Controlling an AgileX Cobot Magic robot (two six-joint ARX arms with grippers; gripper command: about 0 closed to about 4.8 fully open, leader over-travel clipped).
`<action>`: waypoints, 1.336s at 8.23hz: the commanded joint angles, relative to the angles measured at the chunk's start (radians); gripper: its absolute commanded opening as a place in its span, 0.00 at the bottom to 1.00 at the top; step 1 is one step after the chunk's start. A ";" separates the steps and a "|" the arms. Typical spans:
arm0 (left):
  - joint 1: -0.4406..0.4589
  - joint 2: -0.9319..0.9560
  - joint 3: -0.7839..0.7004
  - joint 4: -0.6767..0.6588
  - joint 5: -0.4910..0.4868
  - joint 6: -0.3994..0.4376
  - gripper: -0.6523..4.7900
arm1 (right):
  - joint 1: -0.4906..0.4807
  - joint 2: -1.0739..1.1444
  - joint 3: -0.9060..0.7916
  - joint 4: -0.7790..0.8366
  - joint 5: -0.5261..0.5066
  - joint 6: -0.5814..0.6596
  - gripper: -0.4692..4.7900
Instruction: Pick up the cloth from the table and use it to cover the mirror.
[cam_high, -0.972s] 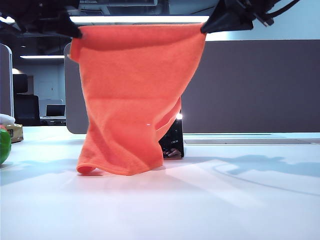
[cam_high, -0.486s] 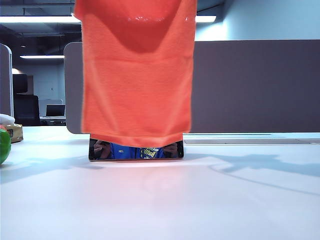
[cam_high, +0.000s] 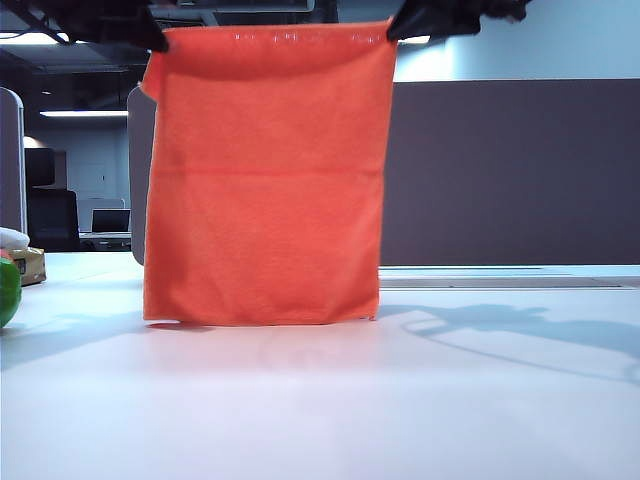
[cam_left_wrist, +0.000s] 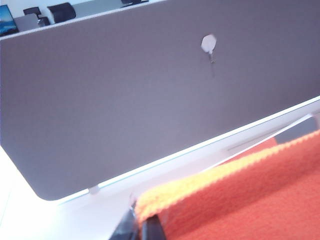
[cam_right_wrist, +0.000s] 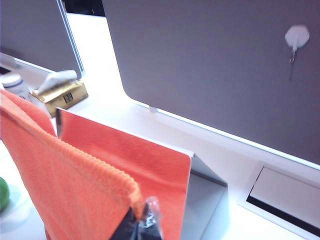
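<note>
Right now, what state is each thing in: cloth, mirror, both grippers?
cloth: hanging flat, stretched by its top corners, lower edge at the table.
mirror: upright, hidden behind the cloth from the front.
left gripper: shut on the cloth.
right gripper: shut on the cloth.
</note>
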 joint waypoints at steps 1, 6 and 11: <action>0.006 0.034 0.003 0.050 -0.045 0.002 0.11 | 0.001 0.035 0.006 0.090 0.019 -0.002 0.08; 0.061 0.114 0.005 0.153 -0.036 -0.001 0.11 | 0.001 0.134 0.046 0.183 0.052 -0.002 0.08; 0.063 0.226 0.105 0.158 0.007 -0.005 0.11 | -0.002 0.199 0.069 0.214 0.126 -0.033 0.08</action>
